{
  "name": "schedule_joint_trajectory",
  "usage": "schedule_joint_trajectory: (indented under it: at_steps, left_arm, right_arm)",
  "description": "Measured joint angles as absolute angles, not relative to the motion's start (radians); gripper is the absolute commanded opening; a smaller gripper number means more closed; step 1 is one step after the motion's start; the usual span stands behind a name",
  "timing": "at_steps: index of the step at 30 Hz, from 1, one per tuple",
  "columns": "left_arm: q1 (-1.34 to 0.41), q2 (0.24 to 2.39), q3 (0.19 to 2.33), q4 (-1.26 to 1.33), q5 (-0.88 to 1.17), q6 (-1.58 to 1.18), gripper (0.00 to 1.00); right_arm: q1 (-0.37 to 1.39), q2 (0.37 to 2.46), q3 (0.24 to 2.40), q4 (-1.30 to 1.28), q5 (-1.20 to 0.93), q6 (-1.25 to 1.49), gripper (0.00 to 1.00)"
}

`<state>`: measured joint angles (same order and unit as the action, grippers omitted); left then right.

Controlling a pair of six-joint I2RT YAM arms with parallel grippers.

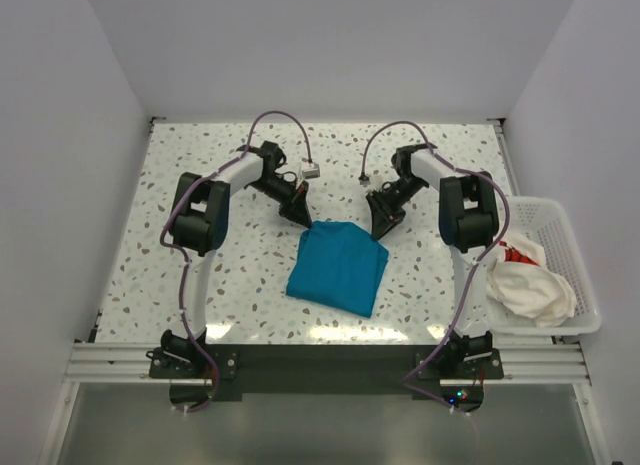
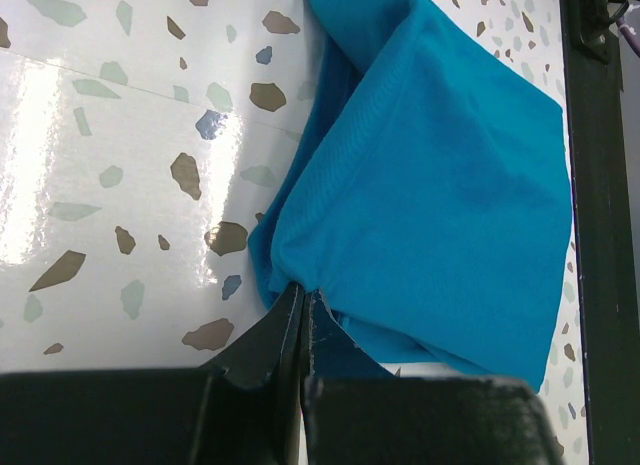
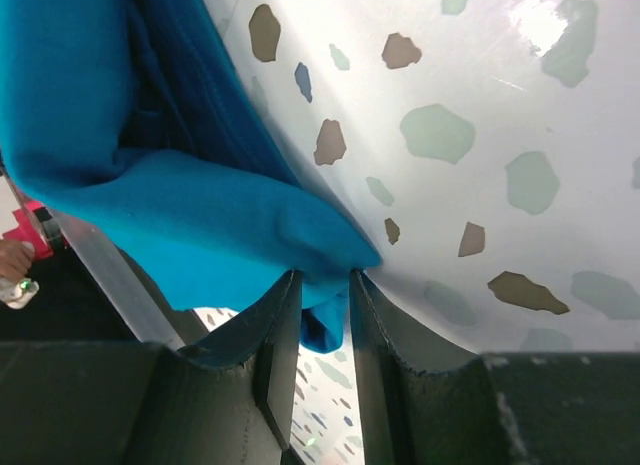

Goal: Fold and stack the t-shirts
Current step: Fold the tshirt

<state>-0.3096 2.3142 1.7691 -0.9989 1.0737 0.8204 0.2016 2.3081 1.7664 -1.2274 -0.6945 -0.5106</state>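
The teal t-shirt (image 1: 338,265) lies folded into a rough rectangle on the speckled table, mid-front. My left gripper (image 1: 296,213) sits at its far left corner, shut on a pinch of the teal cloth (image 2: 440,185), with the fingertips (image 2: 290,315) pressed together. My right gripper (image 1: 383,223) is at the far right corner. Its jaws stand a little apart, and a fold of the teal t-shirt (image 3: 200,215) hangs loosely between the fingers (image 3: 280,315). The white t-shirt with red marks (image 1: 530,285) lies crumpled in the basket at the right.
The white mesh basket (image 1: 560,220) stands at the table's right edge beside the right arm. White walls close in the back and both sides. A black rail (image 1: 320,355) runs along the near edge.
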Motion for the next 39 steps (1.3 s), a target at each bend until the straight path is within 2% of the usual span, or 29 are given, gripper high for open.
schedule_joint_trajectory:
  at_steps: [3, 8, 11, 14, 18, 24, 34, 39]
  left_arm:
    - [-0.31, 2.314, 1.769, -0.999, 1.074, 0.82, 0.0]
    - [-0.31, 2.314, 1.77, -0.999, 1.074, 0.82, 0.0]
    - [-0.31, 2.314, 1.771, -0.999, 1.074, 0.82, 0.0]
    - [-0.31, 2.314, 1.771, -0.999, 1.074, 0.82, 0.0]
    - [-0.31, 2.314, 1.771, -0.999, 1.074, 0.819, 0.0]
    - [-0.306, 2.312, 1.771, -0.979, 1.061, 0.785, 0.0]
    - [-0.293, 2.188, 1.708, -0.902, 0.971, 0.739, 0.0]
    - [-0.282, 2.166, 1.707, -0.876, 0.927, 0.716, 0.0]
  right_arm:
    - [0.201, 2.308, 1.766, -1.215, -0.689, -0.499, 0.44]
    - [0.2, 2.308, 1.766, -1.215, -0.684, -0.474, 0.5]
    - [0.2, 2.308, 1.766, -1.214, -0.683, -0.467, 0.39]
    - [0.2, 2.309, 1.765, -1.208, -0.672, -0.475, 0.13]
    - [0.2, 2.309, 1.765, -1.219, -0.675, -0.488, 0.01]
    - [0.2, 2.289, 1.762, -1.271, -0.677, -0.514, 0.0]
    - [0.197, 2.073, 1.685, -1.322, -0.664, -0.542, 0.0]
    - [0.171, 2.026, 1.593, -1.292, -0.59, -0.533, 0.0]
